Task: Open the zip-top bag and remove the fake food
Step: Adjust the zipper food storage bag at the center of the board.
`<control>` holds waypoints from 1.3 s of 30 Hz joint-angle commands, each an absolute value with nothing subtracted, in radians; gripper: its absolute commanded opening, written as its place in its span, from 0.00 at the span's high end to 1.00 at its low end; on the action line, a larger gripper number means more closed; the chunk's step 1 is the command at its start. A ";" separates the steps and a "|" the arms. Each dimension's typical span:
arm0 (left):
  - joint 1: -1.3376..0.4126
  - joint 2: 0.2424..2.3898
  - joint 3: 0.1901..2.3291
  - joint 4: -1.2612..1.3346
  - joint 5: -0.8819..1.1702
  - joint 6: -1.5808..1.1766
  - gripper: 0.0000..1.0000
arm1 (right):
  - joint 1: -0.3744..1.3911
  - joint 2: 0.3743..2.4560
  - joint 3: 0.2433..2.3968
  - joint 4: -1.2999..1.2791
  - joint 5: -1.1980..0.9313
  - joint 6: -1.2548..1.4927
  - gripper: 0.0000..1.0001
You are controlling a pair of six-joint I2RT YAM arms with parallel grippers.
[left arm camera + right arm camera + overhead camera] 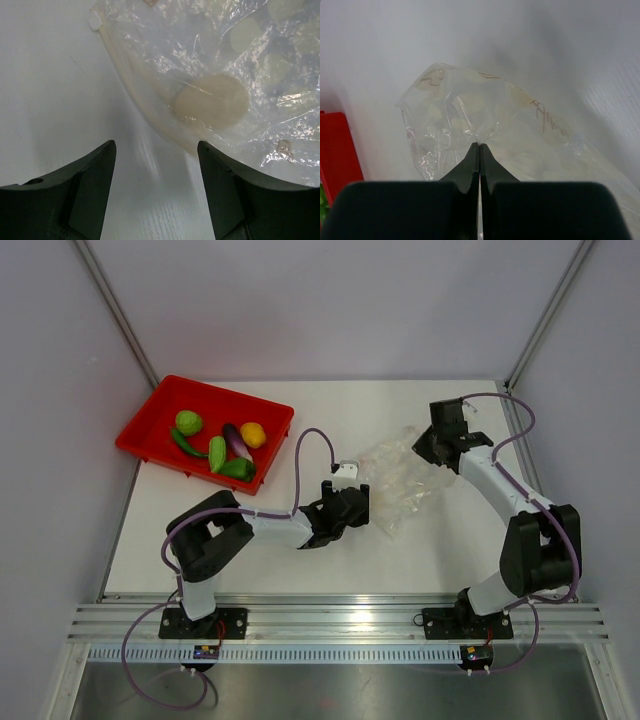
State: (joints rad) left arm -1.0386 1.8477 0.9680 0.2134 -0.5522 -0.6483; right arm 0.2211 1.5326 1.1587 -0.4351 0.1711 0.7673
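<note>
Your right end effector (479,146) pinches the small clear crinkly plastic bag (510,120) — your left end effector (156,145) stands spread beside its edge.

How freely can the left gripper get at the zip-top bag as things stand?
Probably yes: the left gripper is open, the zip-top bag lies just ahead, nothing between. The right gripper, shut on its opposite side, is out of the way.

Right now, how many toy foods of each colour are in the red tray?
Green toy foods: 4
Purple toy food: 1
Yellow toy food: 1
Total in the red tray: 6
</note>
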 commanded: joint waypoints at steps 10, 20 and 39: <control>-1.028 1.835 0.986 0.238 -0.552 -0.653 0.31 | 0.198 1.653 1.221 -0.465 0.212 0.782 1.00; -1.029 1.760 0.902 0.290 -0.541 -0.543 0.32 | 0.158 1.712 1.209 -0.443 0.232 0.790 1.00; -1.031 1.821 0.887 0.480 -0.318 -0.416 0.37 | 0.149 1.783 1.253 -0.468 0.229 0.769 0.99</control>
